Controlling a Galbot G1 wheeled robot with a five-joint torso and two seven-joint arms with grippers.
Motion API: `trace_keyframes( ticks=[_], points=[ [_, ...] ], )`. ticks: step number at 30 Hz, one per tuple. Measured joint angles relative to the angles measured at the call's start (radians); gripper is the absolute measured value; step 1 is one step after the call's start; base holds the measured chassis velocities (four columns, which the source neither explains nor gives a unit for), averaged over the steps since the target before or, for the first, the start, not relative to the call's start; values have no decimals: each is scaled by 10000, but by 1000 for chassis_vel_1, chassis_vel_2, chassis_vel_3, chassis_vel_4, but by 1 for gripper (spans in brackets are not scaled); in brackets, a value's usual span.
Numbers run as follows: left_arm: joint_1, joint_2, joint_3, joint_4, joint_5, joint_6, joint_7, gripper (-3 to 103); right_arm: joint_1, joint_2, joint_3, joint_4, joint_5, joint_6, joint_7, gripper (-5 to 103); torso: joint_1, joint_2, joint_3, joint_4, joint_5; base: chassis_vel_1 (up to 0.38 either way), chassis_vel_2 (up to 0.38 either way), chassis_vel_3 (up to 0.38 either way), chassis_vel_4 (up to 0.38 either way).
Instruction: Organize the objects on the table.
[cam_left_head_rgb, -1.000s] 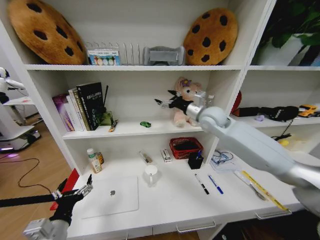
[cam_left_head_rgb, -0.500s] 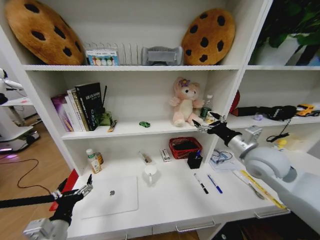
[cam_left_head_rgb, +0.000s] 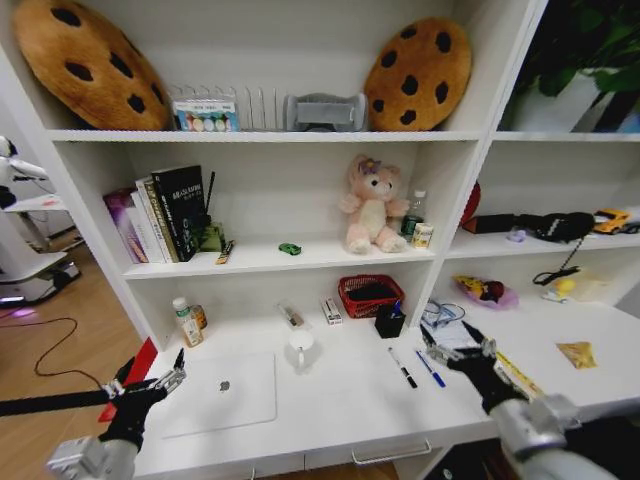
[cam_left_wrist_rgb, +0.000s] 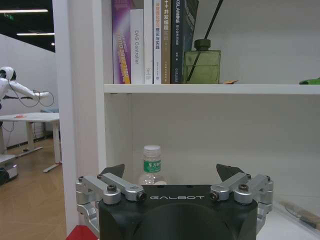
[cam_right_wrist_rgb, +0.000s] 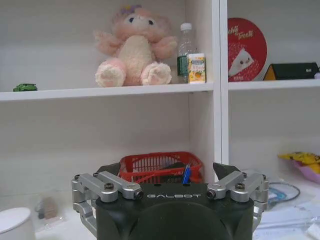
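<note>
Both sets of jaws are spread wide, nothing between them. The left gripper (cam_left_head_rgb: 150, 385) hangs off the counter (cam_left_head_rgb: 340, 400) edge, the closed laptop (cam_left_head_rgb: 222, 392) just ahead of its jaws. The right gripper (cam_left_head_rgb: 462, 352) hovers low, with the blue pen (cam_left_head_rgb: 431, 368) and dark pen (cam_left_head_rgb: 403, 367) right beside its jaws. The green toy car (cam_left_head_rgb: 290, 248) sits up on the shelf (cam_left_head_rgb: 260, 260), tiny and hard to make out.

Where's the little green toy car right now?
In the head view the green toy car sits on the middle shelf, between the books and the pink plush toy.
</note>
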Motion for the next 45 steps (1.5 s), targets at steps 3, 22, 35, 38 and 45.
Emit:
trace_keyframes(
  ticks=[3, 22, 35, 38, 45],
  points=[
    [0, 0, 0, -1, 0, 0, -2, 100, 40, 260, -430, -34, -183, 61, -33, 100, 0, 0, 0, 4, 2, 0, 0, 0, 0],
    [0, -1, 1, 0, 0, 0, 3, 100, 948, -224, -1187, -921, 110, 228, -119, 100, 3, -3, 3, 1, 9, -112, -113, 118, 118],
    [-1, 0, 1, 0, 0, 0, 12, 100, 2861, -1463, -2829, -2057, 880, -1418, 731, 100, 3, -3, 3, 4, 5, -76, -106, 100, 103],
    [0, 0, -3, 0, 0, 0, -3, 100, 3874, -1802, -3296, -2653, 691, -1997, 876, 100, 4, -3, 3, 9, 4, 52, 75, -12, -37],
    [0, 0, -1, 0, 0, 0, 1, 100, 4750, -2304, -3740, -3445, 737, -2447, 855, 100, 4, -3, 3, 4, 7, 4, 10, -2, -6]
  ],
)
